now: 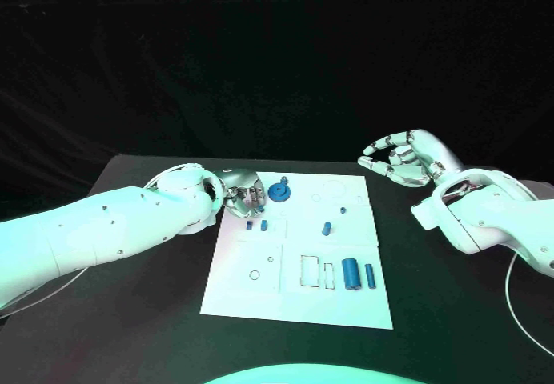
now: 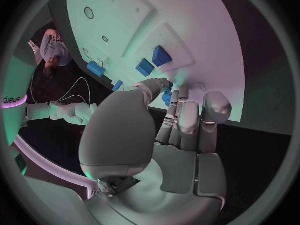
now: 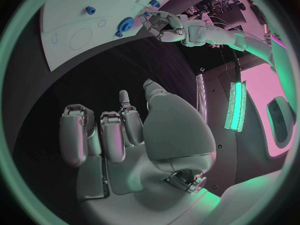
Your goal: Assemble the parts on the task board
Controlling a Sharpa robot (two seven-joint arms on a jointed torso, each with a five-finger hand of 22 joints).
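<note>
We see the white rectangular task board (image 1: 248, 280) lying flat mid-worktop on the black table (image 1: 138, 336). The left silver hand (image 1: 242, 198) sits low over the board's far left corner, fingers curled down just beside the round blue gear-like part (image 1: 281, 193); whether it actually pinches anything we cannot tell, since the fingertips are hidden. The right silver hand (image 1: 404, 158) hovers off the board's far right corner over bare worktop, fingers loosely curled and apart, holding nothing.

Other parts on the board: two small blue pegs (image 1: 258, 226) near the left hand, a small blue pin (image 1: 327, 229) mid-board, a fat blue cylinder (image 1: 351, 274) and a slim blue bar (image 1: 371, 276) beside an empty rectangular slot (image 1: 308, 271).

Step in hand, we judge: left hand picking or seating a part near the gear. To do it well, we'd keep the fingers vertical over the part, close slowly, avoid nudging the pegs, and keep the right hand clear until needed.
</note>
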